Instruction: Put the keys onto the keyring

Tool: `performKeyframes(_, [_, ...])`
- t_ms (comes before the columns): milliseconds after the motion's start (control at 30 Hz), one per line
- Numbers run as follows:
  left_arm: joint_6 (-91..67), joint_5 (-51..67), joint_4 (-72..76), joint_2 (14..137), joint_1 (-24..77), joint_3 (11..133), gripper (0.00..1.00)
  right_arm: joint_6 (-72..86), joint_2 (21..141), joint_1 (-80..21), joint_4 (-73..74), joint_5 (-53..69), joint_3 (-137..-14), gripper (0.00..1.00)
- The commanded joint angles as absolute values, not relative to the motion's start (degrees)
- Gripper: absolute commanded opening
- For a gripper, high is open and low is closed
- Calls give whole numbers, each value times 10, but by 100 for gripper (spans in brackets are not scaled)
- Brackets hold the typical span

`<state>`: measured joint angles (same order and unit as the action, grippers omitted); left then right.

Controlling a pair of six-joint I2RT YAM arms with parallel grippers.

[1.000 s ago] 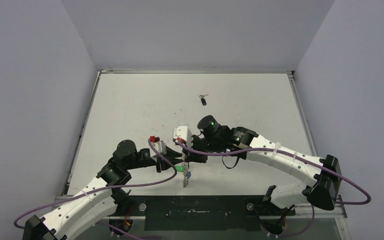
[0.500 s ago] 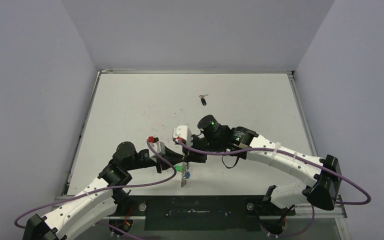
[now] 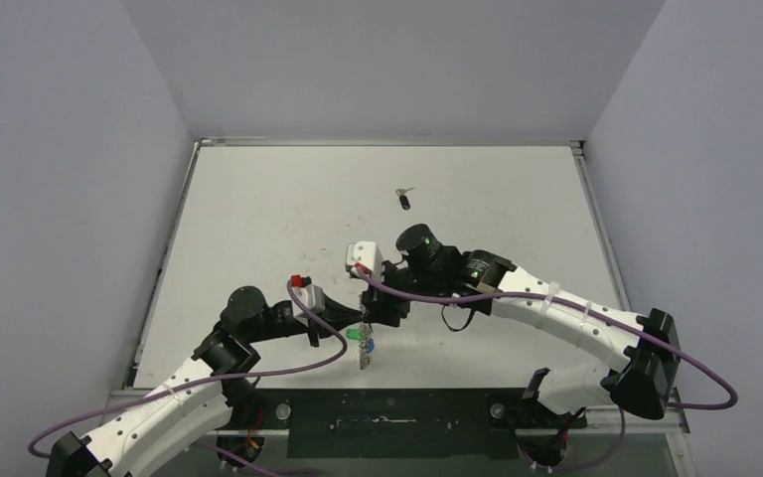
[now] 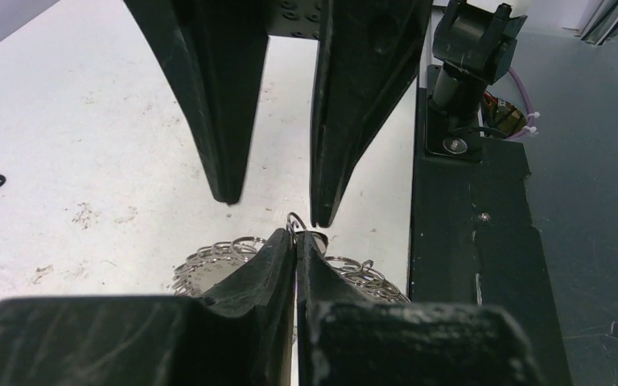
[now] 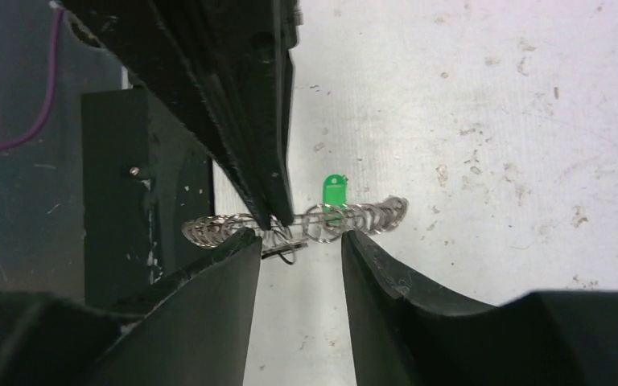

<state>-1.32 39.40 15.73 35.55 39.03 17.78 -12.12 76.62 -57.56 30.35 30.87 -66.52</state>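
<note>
The keyring [image 3: 366, 350] hangs over the near part of the table, a silvery ring of small loops. My left gripper [image 4: 295, 240] is shut on one loop at its top rim, and the ring [image 4: 213, 256] spreads out to both sides behind the fingers. In the right wrist view the keyring [image 5: 378, 215] shows edge-on. My right gripper [image 5: 294, 239] stands open just in front of it, with its fingers [image 5: 237, 265] apart and holding nothing. One key [image 3: 404, 200] with a black head lies far off on the table.
A green-headed key [image 5: 334, 190] and a blue-headed key [image 3: 372, 348] hang on the ring. The black base plate [image 4: 467, 241] runs along the table's near edge, just beside the ring. Both arms crowd the same spot at the table's [image 3: 258, 219] near middle.
My left gripper has closed onto the keyring's rim. My right gripper has opened and let go. The ring has shifted slightly towards the left arm.
</note>
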Motion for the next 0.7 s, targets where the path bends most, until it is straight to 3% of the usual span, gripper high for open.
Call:
performKeyframes(0, [-30, 373, 209, 322, 393, 159, 0, -105, 720, -551, 226, 316, -636, 47])
performKeyframes(300, [-103, 349, 407, 278, 394, 76, 0, -89, 674, -528, 106, 425, -547, 48])
performKeyframes(667, [-122, 364, 459, 268, 393, 62, 0, -88, 678, -528, 17, 467, -505, 43])
